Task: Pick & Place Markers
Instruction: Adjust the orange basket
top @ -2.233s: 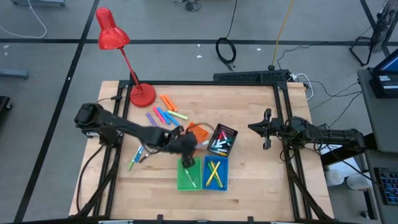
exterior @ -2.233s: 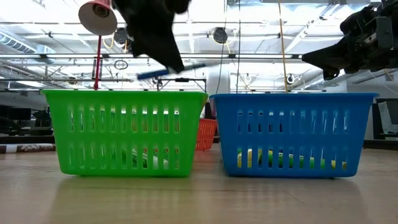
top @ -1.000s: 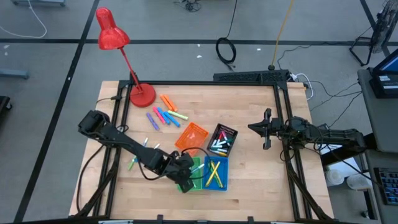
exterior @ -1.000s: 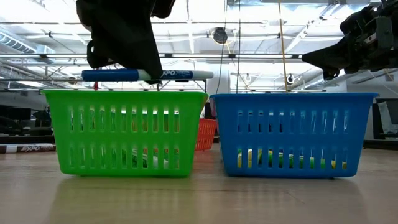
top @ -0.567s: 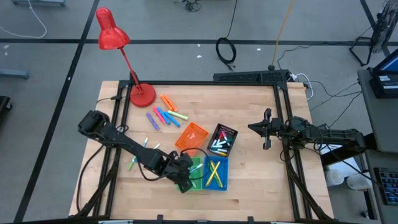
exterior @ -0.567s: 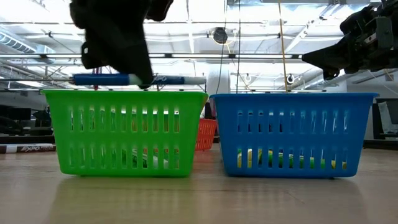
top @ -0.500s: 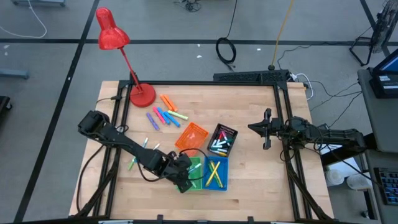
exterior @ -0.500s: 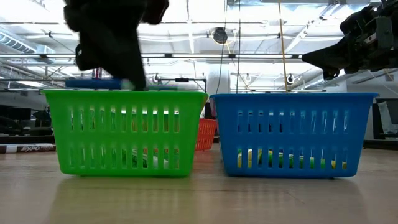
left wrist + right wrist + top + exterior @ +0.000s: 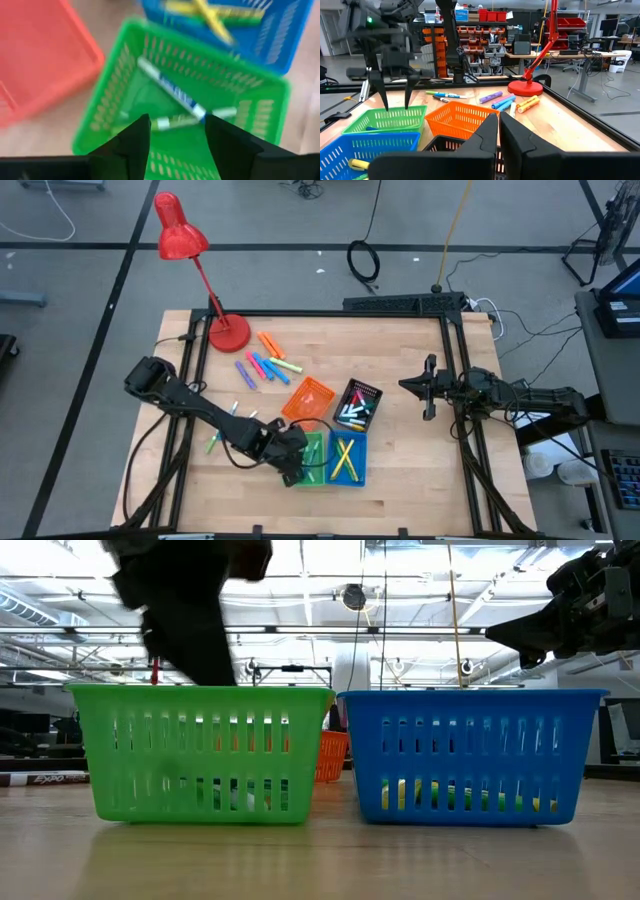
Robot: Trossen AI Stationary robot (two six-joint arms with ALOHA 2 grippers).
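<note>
My left gripper [image 9: 177, 122] stands open above the green bin [image 9: 305, 460], fingers pointing down into it, holding nothing. A white marker with a blue cap [image 9: 172, 90] lies slantwise on the bin's floor beside a green marker [image 9: 175, 121]. Several more markers [image 9: 265, 362] lie on the table near the lamp base, and a few [image 9: 222, 427] lie by the left arm. Yellow markers [image 9: 345, 455] lie in the blue bin [image 9: 346, 470]. My right gripper [image 9: 429, 388] waits shut at the table's right side.
An orange bin [image 9: 308, 398] and a black bin [image 9: 358, 405] with markers stand just beyond the green and blue bins. A red desk lamp [image 9: 228, 332] stands at the far left corner. Bare wood lies on the table's near left and right.
My left gripper held the blue-capped marker level just above the green bin's rim. It has let go, and the marker has dropped into the bin, where it now lies on the floor. The gripper stays over the bin.
</note>
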